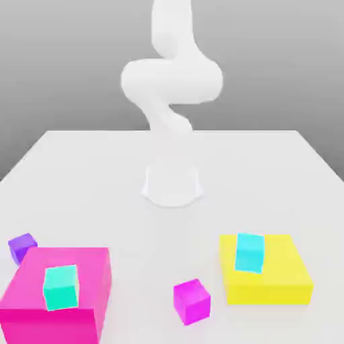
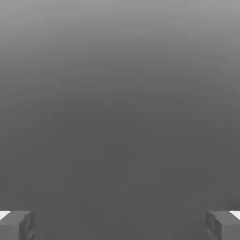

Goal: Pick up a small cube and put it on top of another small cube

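White tabletop [image 1: 80,175]: a pale, flat surface carrying every block and the arm's round base.
Arm [image 1: 171,80]: a white Panda, rising from its base at the back middle of the table and curling up out of the exterior view's top.
Gripper [image 2: 120,225]: two grey fingertips [image 2: 16,225] stand at opposite edges of the hand view, spread wide with nothing between them; beyond them lies only plain grey.
Magenta small cube [image 1: 191,301]: sits alone on the table near the front, well apart from the gripper, between the two big blocks.
Purple small cube [image 1: 22,246]: on the table at the exterior view's left, just beside the back corner of the pink block.
Pink block [image 1: 87,269]: large, at the front on the exterior view's left, with a teal cube [image 1: 60,287] resting on its top.
Yellow block [image 1: 282,269]: flatter, at the exterior view's right, with a cyan cube [image 1: 250,252] resting on top.
Cubes and gripper: none of them is touched or held.
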